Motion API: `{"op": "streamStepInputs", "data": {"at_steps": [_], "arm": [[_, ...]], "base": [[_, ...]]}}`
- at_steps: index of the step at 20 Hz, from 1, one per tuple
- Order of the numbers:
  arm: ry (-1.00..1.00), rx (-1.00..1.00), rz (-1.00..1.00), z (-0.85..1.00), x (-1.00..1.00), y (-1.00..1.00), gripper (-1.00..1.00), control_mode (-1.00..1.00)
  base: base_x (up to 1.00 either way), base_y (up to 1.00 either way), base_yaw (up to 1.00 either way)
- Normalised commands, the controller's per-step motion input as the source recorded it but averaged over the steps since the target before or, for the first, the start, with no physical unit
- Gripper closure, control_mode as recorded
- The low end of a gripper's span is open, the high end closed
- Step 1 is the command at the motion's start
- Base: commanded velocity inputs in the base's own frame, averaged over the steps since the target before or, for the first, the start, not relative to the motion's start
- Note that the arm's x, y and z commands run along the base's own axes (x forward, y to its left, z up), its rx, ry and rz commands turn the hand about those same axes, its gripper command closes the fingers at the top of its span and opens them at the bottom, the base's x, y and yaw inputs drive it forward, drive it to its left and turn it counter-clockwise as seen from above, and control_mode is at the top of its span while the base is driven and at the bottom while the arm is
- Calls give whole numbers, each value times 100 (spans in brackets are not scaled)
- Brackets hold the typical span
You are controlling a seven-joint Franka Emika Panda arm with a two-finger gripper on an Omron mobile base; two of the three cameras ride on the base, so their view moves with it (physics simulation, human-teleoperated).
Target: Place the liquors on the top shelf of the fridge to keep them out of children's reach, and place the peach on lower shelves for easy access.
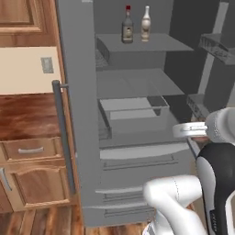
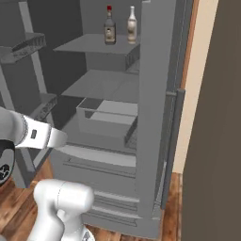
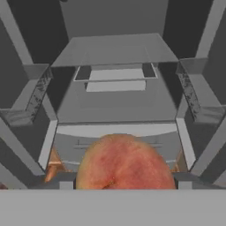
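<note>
Claw [image 3: 126,187] gripping peach [image 3: 126,163], facing open fridge [image 3: 114,101], liquors [image 1: 136,25] on top shelf [image 1: 160,43]

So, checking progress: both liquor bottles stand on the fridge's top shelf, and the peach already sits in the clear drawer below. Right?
Not quite. The two liquor bottles do stand on the top shelf, but the clear drawer holds no peach. The hand view shows the peach right at the gripper, outside the fridge.
</note>
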Motion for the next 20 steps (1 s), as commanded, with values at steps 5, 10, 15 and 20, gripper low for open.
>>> {"op": "streamStepInputs", "data": {"at_steps": [5,10,15,20], "arm": [[0,0,0,0,0,0,100,100],[0,0,0,0,0,0,100,100],[-3,0,0,0,30,0,100,-100],[-3,1,0,0,85,0,100,-100]], "base": [[96,-5,0],[81,0,0],[47,0,0],[0,0,0]]}}
